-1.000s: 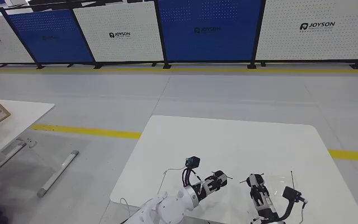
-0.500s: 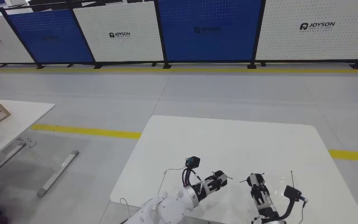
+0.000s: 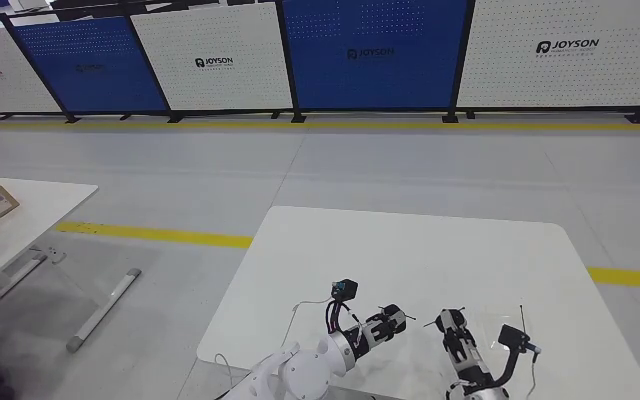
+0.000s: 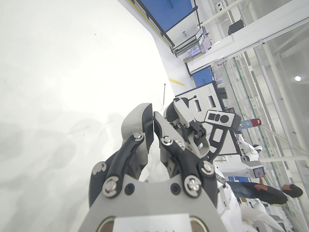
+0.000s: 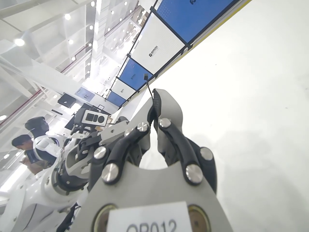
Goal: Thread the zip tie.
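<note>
**A:** Zip tie location?

**B:** The zip tie (image 5: 147, 81) is pinched in the right gripper (image 5: 154, 97). The jaws are closed tight on the black strap. The square head end is left sticking out past the fingertips.

**A:** Where is that in the top view?

**B:** The right gripper is seen low in the frame, right of centre, over the near part of the white table (image 3: 400, 250). Thin black ends are seen poking out on either side of it.

**A:** Left gripper?

**B:** The left gripper (image 4: 153, 117) is placed bottom centre in the top view, just left of the right one, near it but apart. The pads (image 4: 147, 121) are pressed together with no gap. Whether anything is held between them cannot be told. A thin dark sliver is seen at the tip from above, too small to identify.

**A:** Anything else on the table?

**B:** A loose zip tie (image 4: 164, 94) is laid flat and straight on the table beyond the right gripper. In the top view it is found lower right, just beside the right arm's wrist.

**A:** Surroundings?

**B:** Blue and white pegboard panels (image 3: 375, 50) are lined along the top of the frame. A yellow floor line (image 3: 150, 235) is run across the middle left. A second white table (image 3: 40, 205) is cut off at the left edge.
</note>
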Available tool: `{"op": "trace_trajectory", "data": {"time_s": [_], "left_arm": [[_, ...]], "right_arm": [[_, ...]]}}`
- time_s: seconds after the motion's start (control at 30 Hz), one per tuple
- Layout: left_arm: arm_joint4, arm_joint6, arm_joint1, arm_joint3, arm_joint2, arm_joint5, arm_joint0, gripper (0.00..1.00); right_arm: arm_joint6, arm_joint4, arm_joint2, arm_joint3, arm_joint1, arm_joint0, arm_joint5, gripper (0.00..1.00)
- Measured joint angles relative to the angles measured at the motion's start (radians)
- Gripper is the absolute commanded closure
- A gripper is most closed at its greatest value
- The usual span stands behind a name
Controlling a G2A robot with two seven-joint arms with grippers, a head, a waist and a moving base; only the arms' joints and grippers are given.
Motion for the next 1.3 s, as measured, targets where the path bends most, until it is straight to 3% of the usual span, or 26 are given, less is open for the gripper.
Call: {"op": "trace_trajectory", "data": {"time_s": [0.87, 1.3], "left_arm": [[0.000, 0.000, 0.000, 0.000, 0.000, 0.000, 0.000, 1.00], [0.000, 0.000, 0.000, 0.000, 0.000, 0.000, 0.000, 1.00]], "right_arm": [[-0.019, 0.000, -0.041, 0.047, -0.012, 0.045, 0.024, 1.00], [-0.048, 0.013, -0.030, 0.056, -0.014, 0.041, -0.004, 1.00]]}}
